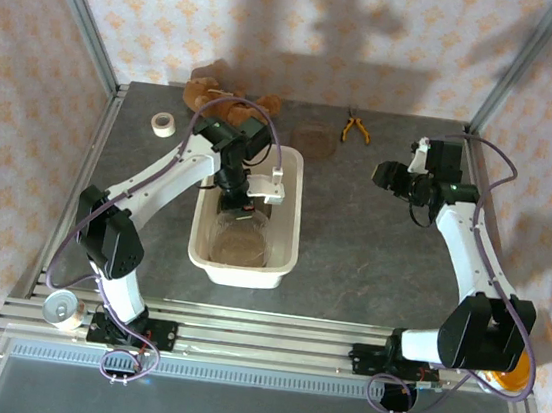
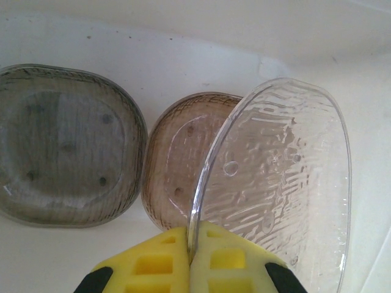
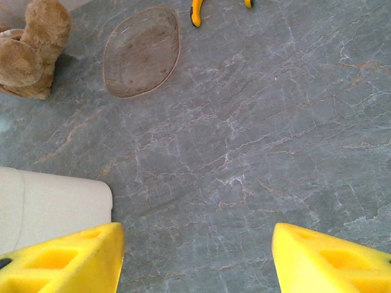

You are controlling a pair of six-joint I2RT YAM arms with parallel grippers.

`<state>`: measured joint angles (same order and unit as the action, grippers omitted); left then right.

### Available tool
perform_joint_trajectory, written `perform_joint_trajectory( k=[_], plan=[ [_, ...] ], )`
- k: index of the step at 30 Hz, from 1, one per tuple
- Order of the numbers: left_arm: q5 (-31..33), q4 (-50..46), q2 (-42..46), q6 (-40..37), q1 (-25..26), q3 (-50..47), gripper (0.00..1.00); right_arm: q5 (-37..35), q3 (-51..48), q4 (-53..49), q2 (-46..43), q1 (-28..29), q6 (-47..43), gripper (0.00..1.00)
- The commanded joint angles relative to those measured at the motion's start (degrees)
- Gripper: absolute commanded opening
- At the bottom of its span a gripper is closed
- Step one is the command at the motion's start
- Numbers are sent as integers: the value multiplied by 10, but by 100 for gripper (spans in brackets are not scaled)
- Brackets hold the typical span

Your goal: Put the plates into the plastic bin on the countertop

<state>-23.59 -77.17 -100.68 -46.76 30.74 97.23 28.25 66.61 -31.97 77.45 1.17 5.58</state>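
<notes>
Currently, at the left, the left gripper (image 2: 190,244) is down inside the plastic bin (image 2: 183,55), its yellow pads pressed together on the thin rim of a clear plate (image 2: 281,177). We see that plate held steeply tilted, nearly on edge. Below it, 2 plates already lie flat on the bin floor: a grey plate (image 2: 64,143) to the left and a brown plate (image 2: 177,159) beside it, partly under the held one.

We judge the release the risky part. Let go at this tilt, the clear plate could tip and strike the brown plate, or end up propped against the bin wall rather than flat. The narrow rim grip could also slip.

Further right, 1 last plate (image 3: 142,52) lies flat on the countertop (image 3: 275,122), near the pliers (image 3: 195,12). The right gripper (image 3: 195,244) hovers well apart from it, fingers spread and empty. A low rim on stone may skid away from closing fingers.
</notes>
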Motion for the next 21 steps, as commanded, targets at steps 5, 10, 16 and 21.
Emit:
perform_joint_trajectory(
  k=[5,10,16,21],
  plan=[
    [7,15,-7,-27,13,-43,0,-3,-6,-4,5,-3,2,65],
    [7,32,-6,-36,19,-71,0,-1,-10,-1,9,-3,2,65],
    [11,40,-18,-38,27,-82,0,0,-12,2,16,-3,2,65],
    [28,40,-33,-37,34,-90,0,2,-12,7,25,-3,2,65]
  ],
)
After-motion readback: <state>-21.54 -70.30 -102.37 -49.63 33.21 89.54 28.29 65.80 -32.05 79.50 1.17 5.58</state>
